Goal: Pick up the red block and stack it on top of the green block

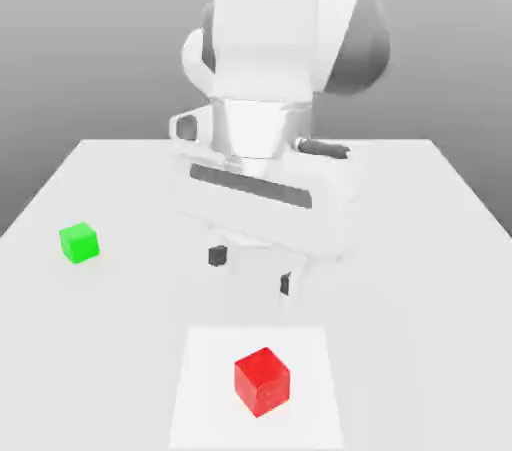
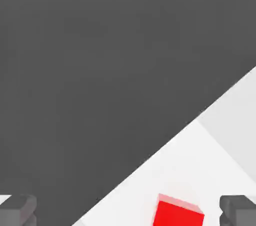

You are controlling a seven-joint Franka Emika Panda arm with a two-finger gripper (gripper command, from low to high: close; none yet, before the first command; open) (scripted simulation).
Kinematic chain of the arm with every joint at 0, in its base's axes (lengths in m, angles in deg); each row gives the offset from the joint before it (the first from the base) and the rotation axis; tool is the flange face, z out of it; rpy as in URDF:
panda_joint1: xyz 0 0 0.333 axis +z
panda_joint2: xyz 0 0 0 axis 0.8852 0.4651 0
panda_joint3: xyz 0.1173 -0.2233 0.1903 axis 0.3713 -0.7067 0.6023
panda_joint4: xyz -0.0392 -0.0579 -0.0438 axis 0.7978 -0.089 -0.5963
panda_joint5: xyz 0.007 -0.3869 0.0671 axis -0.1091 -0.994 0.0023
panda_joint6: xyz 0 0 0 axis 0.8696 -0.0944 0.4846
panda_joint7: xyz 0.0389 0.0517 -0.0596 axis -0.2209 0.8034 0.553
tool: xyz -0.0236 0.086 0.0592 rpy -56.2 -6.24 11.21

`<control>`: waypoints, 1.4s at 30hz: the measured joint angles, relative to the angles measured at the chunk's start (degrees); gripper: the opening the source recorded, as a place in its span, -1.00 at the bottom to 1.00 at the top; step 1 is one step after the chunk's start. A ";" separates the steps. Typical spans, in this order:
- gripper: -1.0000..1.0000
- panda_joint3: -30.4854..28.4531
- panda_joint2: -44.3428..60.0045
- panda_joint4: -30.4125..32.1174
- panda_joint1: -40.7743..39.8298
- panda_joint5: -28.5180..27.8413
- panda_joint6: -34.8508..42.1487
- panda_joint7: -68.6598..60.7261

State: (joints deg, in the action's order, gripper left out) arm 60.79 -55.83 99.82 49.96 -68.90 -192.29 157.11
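**Red block ahead of spread jaws**

White tabletop (image 1: 420, 239) under a plain grey backdrop fills the exterior view. On it, the red block (image 1: 262, 380) sits on a paler square patch (image 1: 200, 389), nearer the camera than the gripper (image 1: 251, 270), whose two dark fingertips (image 1: 217, 256) hang spread apart with nothing between them. Well off to the exterior view's left lies the green block (image 1: 78, 242).

From the hand view, the red block (image 2: 178, 212) lies between the two fingertips (image 2: 239, 210), closer to one, touching neither.

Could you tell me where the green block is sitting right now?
The green block rests on the white table toward the exterior view's left, apart from the red block and left of the gripper.
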 joint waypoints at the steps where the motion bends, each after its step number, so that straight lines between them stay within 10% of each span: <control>1: 0.00 -0.02 2.07 0.80 0.02 -0.14 -1.02 2.37; 9: 0.00 -4.32 18.62 1.73 3.36 -5.31 -12.56 13.41; 10: -1.00 -5.18 20.12 1.51 4.08 -5.99 -13.83 13.96; 23: -1.00 -2.74 9.58 3.38 1.71 -0.53 -5.42 10.08; 42: -1.00 -24.69 -7.59 14.74 -33.66 -9.25 -0.63 23.18</control>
State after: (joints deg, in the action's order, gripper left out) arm 36.10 -63.42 114.56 16.30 -78.15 -192.92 180.29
